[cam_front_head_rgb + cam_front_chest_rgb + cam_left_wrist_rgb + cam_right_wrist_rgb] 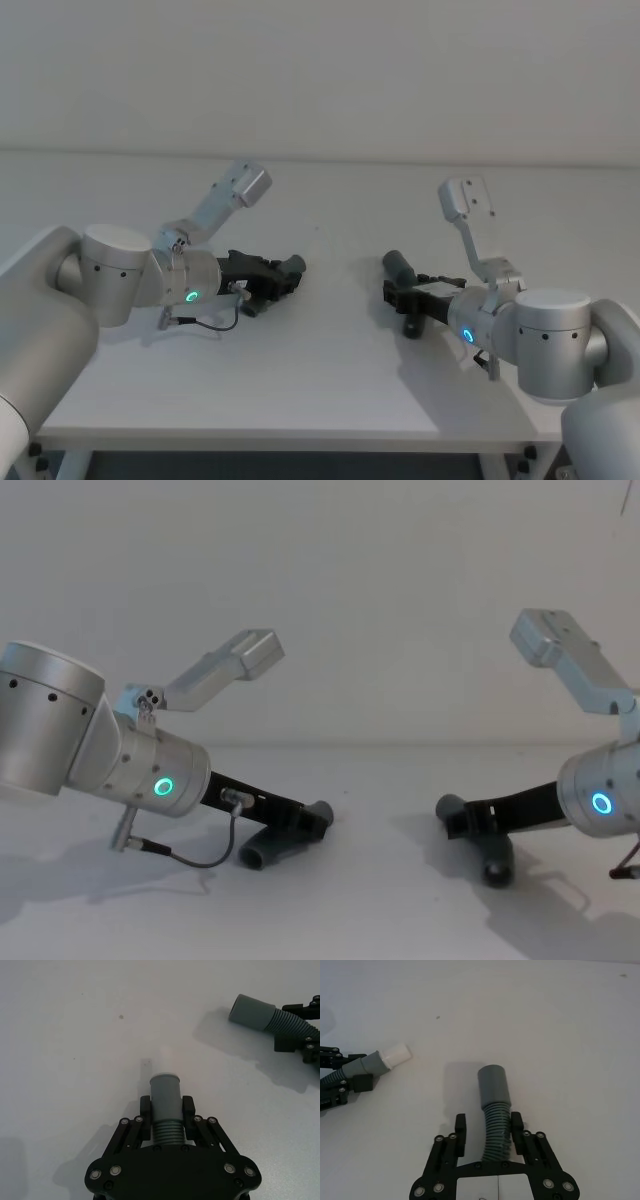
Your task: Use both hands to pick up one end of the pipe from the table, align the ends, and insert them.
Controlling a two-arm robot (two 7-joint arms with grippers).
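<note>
While left hand (166,1105) clamps white-tipped piece (165,1087) | right hand (489,1120) loosely straddles cuffed piece (493,1085) | tip (165,1066) barely visible

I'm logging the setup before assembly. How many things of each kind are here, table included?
Pipe pieces: 2 (white-tipped piece, grey-cuffed piece)
Grippers: 2 (left gripper, right gripper)
Table: 1
Total: 5

On the white matte table (320,390), the white-tipped ribbed grey pipe piece (165,1097) lies left, the wide-cuffed grey pipe piece (494,1091) right, well apart.
</note>
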